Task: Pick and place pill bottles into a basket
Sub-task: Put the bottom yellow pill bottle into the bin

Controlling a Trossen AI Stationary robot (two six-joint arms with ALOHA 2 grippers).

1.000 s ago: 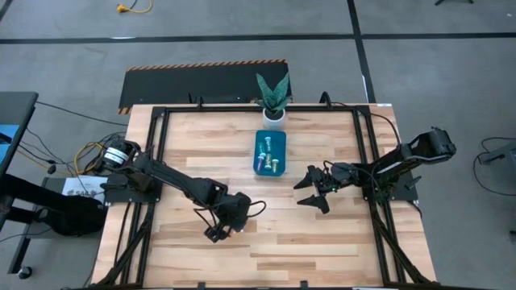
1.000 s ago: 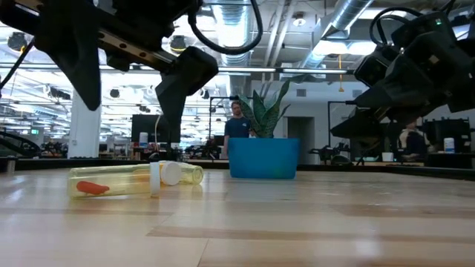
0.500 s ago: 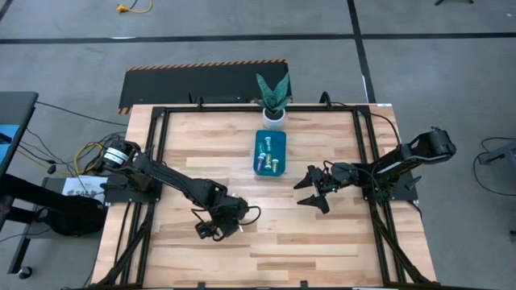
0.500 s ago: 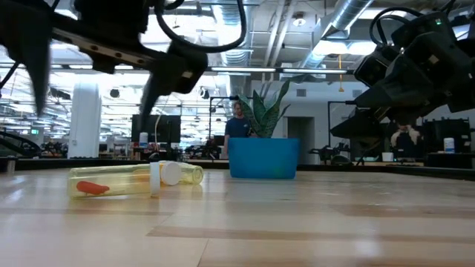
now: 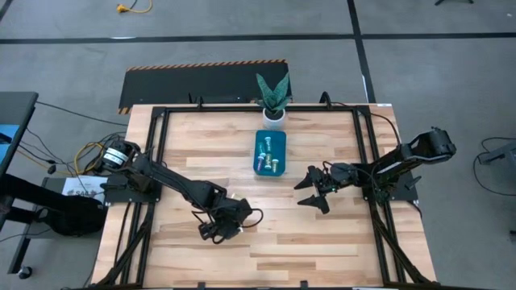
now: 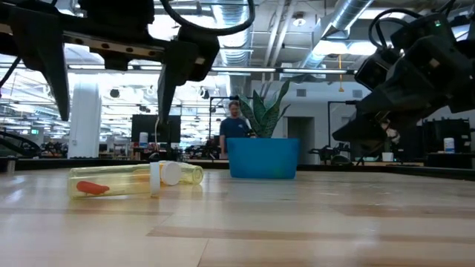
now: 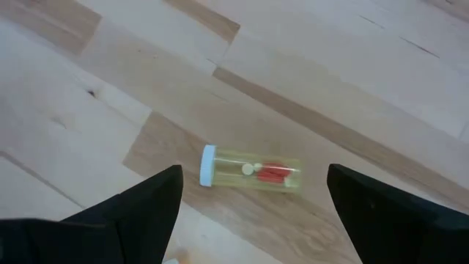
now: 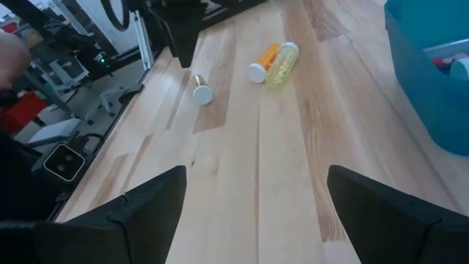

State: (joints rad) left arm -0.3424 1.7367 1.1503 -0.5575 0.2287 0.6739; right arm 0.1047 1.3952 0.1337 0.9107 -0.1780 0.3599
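- We find the left gripper (image 7: 249,198) spread wide and holding nothing, poised above a yellow pill bottle (image 7: 250,170) lying on its side on the wooden table (image 7: 352,66), a red item visible inside it.
- We judge this bottle light, rigid and smooth-walled; being round and on its side, it may roll if nudged. We recommend closing across the mid-body, fingers either side of the cylinder, clear of the pale cap (image 7: 208,165).
- In the low view we see two bottles lying cap to cap; the nearer (image 6: 111,182) shows the red item.
- The right gripper (image 5: 313,190) waits beside the teal basket (image 5: 270,153), fingers apart, empty.
- The basket already holds several bottles; we cannot count them or settle their colours.
- In the high view the left arm covers the bottles on the table.
- The right wrist view shows three bottles on the table, including a small one (image 8: 199,89) apart from the pair.
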